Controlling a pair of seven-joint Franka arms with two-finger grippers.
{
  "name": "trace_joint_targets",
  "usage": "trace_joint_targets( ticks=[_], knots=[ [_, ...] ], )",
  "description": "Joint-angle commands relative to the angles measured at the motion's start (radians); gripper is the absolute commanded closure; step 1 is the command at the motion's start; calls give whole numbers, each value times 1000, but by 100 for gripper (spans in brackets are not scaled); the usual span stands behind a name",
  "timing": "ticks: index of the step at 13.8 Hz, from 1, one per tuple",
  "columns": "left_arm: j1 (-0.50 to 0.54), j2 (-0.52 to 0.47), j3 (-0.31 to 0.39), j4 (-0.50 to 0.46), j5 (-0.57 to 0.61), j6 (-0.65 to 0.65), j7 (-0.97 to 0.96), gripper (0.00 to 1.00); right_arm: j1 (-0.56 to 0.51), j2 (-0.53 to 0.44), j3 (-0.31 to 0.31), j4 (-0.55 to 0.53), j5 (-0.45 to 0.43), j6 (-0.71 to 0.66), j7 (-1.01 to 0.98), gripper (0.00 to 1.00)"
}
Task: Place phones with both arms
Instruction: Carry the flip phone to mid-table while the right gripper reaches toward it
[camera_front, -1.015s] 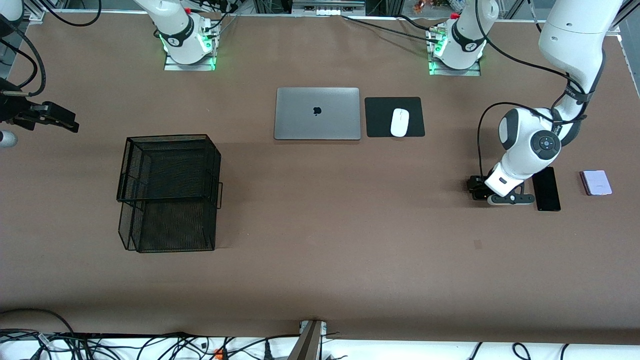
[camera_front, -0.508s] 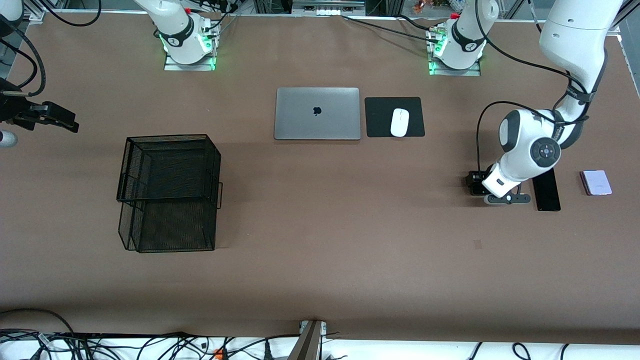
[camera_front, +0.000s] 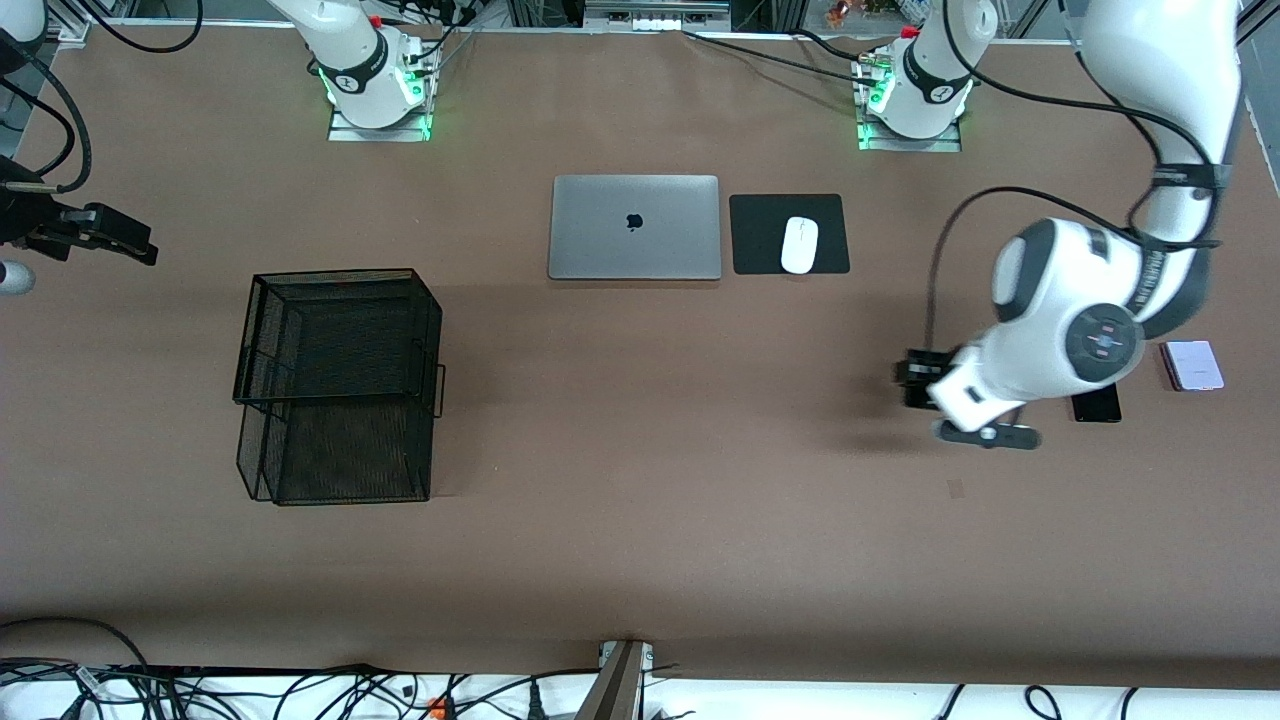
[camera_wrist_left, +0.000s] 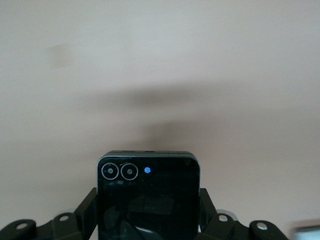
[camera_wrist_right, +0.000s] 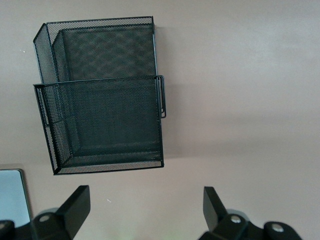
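My left gripper (camera_front: 918, 382) is shut on the small black flip phone (camera_wrist_left: 147, 210) and holds it in the air over bare table; its fingers (camera_wrist_left: 86, 207) press both side edges. The long slim black slab phone (camera_front: 1097, 405) lies on the table, mostly hidden under my left arm. The pale lilac-white flip phone (camera_front: 1192, 365) lies beside it, toward the left arm's end of the table. My right gripper (camera_wrist_right: 145, 210) is open and empty, and waits in the air at the right arm's end of the table (camera_front: 110, 235).
A black wire mesh two-tier tray (camera_front: 340, 380) stands toward the right arm's end; it also shows in the right wrist view (camera_wrist_right: 100, 120). A closed silver laptop (camera_front: 634, 227) and a white mouse (camera_front: 799, 244) on a black pad (camera_front: 760, 235) lie near the bases.
My left gripper has lifted the black flip phone off the table and carried it a little toward the right arm's end. The right arm has not moved.
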Motion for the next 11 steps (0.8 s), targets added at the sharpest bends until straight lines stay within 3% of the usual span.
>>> trace_joint_targets(
  ticks=[1, 3, 5, 8, 11],
  knots=[
    [-164, 99, -6, 91, -19, 6, -161, 58, -15, -8, 10, 1, 18, -1, -6, 0],
    [-302, 156, 3, 113, -12, 142, -320, 58, -15, -6, 11, 1, 18, -1, -6, 0],
    [-356, 219, 3, 102, -7, 284, -448, 59, -16, -6, 11, -1, 19, 2, -6, 0],
    [-445, 282, 13, 96, 8, 347, -560, 61, -15, -6, 11, -1, 19, 1, -6, 0],
    [-480, 330, 13, 96, 106, 395, -664, 61, -15, -5, 11, -1, 18, -1, -8, 0]
  ],
)
